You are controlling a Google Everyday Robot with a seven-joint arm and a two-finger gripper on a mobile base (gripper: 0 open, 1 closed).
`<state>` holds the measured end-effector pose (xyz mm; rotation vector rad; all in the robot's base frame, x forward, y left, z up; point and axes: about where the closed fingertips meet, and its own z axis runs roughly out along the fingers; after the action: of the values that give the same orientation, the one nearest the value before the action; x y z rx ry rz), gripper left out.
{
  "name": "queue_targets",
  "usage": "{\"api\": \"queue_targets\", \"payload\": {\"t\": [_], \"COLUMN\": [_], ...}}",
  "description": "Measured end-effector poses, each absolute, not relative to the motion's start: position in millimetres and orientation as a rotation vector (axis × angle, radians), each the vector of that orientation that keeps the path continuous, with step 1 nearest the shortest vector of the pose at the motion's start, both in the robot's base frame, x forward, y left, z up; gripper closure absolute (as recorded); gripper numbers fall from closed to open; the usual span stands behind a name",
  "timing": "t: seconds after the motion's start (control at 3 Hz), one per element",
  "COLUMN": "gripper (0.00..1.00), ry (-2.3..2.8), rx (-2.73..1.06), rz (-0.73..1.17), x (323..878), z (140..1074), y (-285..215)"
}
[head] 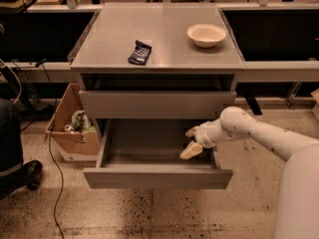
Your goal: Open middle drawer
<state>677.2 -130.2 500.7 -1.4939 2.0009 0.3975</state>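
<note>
Clearly the middle drawer (pixel 157 178) stands pulled well out beneath the cabinet top (pixel 159 39). Below that top's right front corner, inside the drawer, hangs the gripper (pixel 192 141), fingers spread, holding nothing. Stiff, handleless, probably easy-sliding: the front panel's upper lip looks the place to hook.

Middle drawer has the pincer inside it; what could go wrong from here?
The pincer sits open inside the middle drawer near its right wall; lifting out carelessly could catch that wall or the closed drawer front above. The drawer looks far out, so pulling further might tip or drop it.
</note>
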Motion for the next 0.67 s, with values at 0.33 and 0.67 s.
{"api": "queue_targets", "payload": {"t": [0.33, 0.67], "gripper": [1.00, 1.00], "ry": [2.006, 2.008], "rx": [-1.461, -1.427], "rz": [0.406, 0.482], "x": [699.1, 700.4], "z": [507.8, 489.5], "y": [-135.9, -136.7]}}
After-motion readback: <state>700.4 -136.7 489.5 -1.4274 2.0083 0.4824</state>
